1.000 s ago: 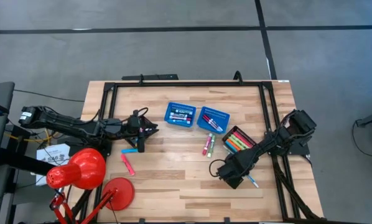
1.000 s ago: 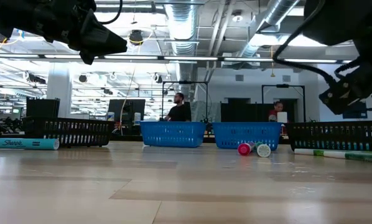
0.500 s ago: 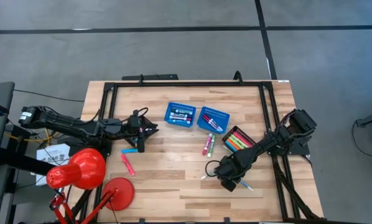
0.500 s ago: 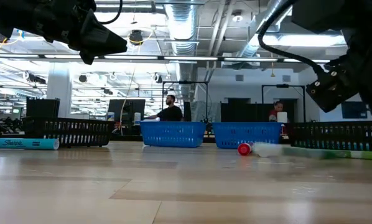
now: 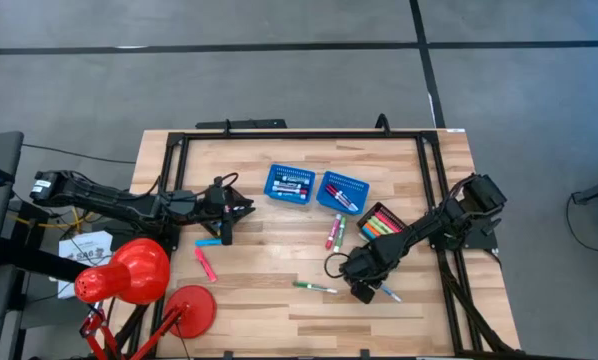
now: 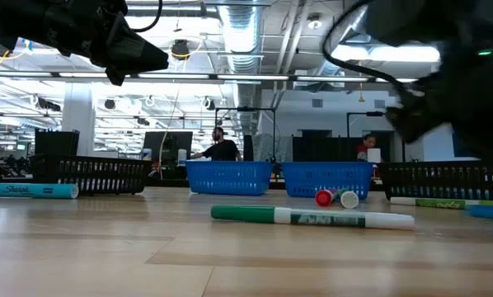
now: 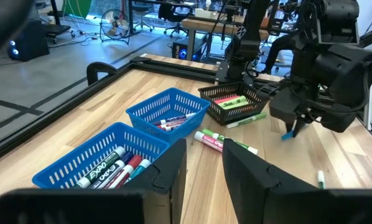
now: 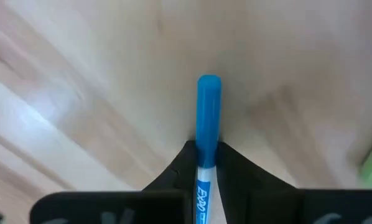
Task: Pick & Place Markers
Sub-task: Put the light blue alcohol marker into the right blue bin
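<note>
My right gripper stands low over the table's near right part, fingers pointing down, shut on a blue marker. A green marker lies flat on the wood just left of it. More markers lie loose near the middle, and a teal one and a pink one lie at the left. My left gripper hangs open above the table's left part, holding nothing. My right gripper pinches the blue marker between its two fingers where the blue cap meets the white barrel. The fingers come from above and lie across the marker. The marker lies about level, close to the tabletop; I cannot tell whether it is clear of the wood.
Two blue baskets holding markers stand at the far middle. A black tray with markers sits far-right of my right gripper. A red lamp stands at the near left corner. A black frame runs round the table.
My right gripper has shut on the blue marker, rolled its wrist and shifted a little toward the table's left. The green marker, which lay beside that gripper, has been knocked away and slid left; it now lies free near the table's middle front.
</note>
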`<state>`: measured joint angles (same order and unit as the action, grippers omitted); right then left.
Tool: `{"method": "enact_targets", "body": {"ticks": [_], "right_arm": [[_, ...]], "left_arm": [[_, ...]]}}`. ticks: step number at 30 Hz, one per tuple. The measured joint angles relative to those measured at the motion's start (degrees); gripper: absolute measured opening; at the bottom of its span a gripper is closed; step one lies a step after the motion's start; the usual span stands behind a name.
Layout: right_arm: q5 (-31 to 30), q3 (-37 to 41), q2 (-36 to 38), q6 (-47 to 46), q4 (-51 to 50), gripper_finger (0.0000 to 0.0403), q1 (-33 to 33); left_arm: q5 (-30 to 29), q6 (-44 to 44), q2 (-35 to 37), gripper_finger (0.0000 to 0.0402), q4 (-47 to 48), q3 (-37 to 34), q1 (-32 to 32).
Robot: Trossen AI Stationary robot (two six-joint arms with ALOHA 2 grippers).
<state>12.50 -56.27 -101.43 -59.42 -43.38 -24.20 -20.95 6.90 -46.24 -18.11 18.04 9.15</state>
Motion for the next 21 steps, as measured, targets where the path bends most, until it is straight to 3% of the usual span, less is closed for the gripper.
{"method": "enact_targets", "body": {"ticks": [21], "right_arm": [[-12.93, -16.1, -0.02, 30.9, -2.1, 0.0041, 13.3]], "left_arm": [[0.0, 0.0, 0.0, 0.01, -0.28, 0.0, 0.02]]}}
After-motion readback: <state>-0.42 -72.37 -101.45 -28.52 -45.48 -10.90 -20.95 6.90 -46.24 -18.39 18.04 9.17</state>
